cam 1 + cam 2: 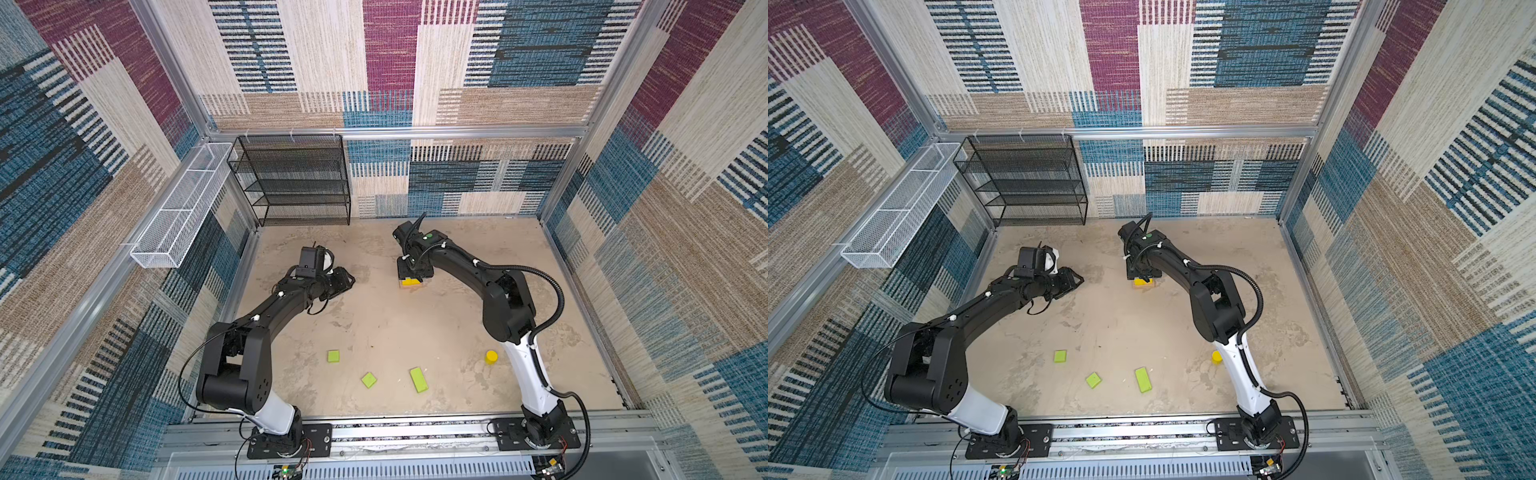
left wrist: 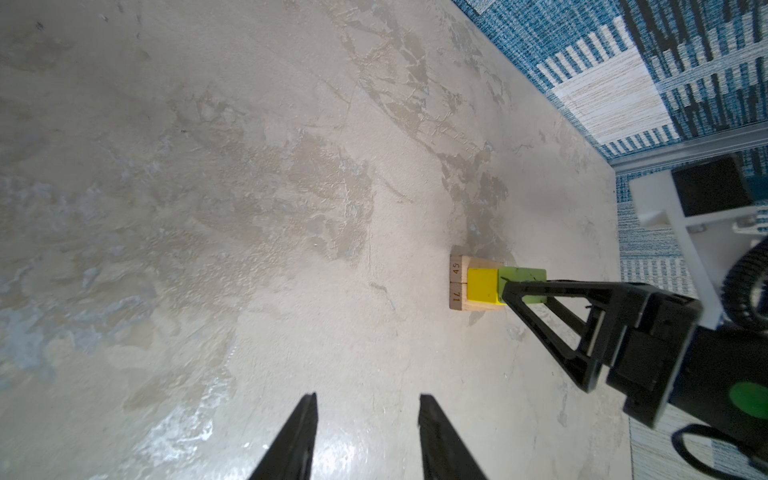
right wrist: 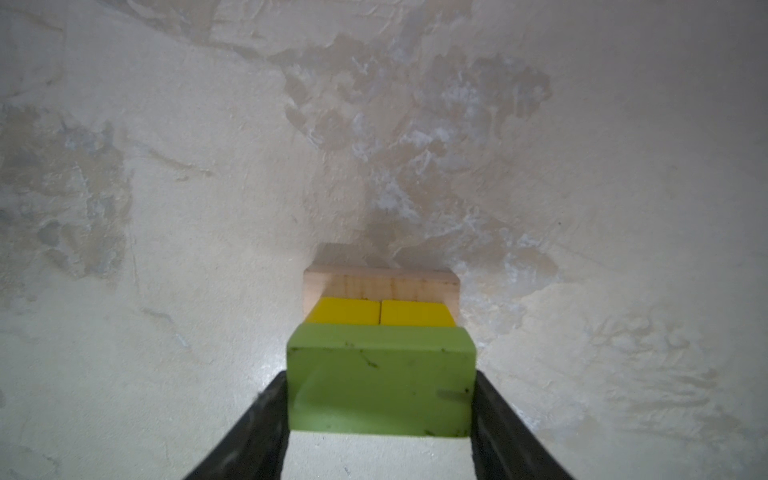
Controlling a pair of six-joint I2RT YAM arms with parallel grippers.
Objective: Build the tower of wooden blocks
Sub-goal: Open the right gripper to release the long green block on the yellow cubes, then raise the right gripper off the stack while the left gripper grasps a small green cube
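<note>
In both top views the tower (image 1: 411,282) shows only as a sliver of yellow under the wrist of the right arm (image 1: 457,259). It stands in the far half of the counter (image 1: 395,324), about midway between the left and right edges. The wrist views open it up. Two tan bars (image 2: 456,283) lie side by side on the counter, their ends stamped 45 and 14, and two yellow cubes (image 3: 345,311) sit against each other on top of them. The right fingers (image 3: 266,415) pinch a green block (image 3: 380,365) by two opposite sides and hold it flat over the cubes. The left wrist view puts its underside right at the cubes' top, but whether they touch cannot be told. The block's green paint is scuffed with small dark marks. The left fingers (image 2: 303,428) are spread with nothing between them, pointing at the tower from well apart on the left-edge side. Only the top views show the rest. Three green pieces (image 1: 333,356) lie flat and apart from one another near the near edge. A short yellow cylinder (image 1: 491,357) stands upright nearer the right edge, just beside the right arm's white lower link, which partly hides it in a top view (image 1: 1216,356). A black wire shelf (image 1: 291,178) stands at the far left corner.
</note>
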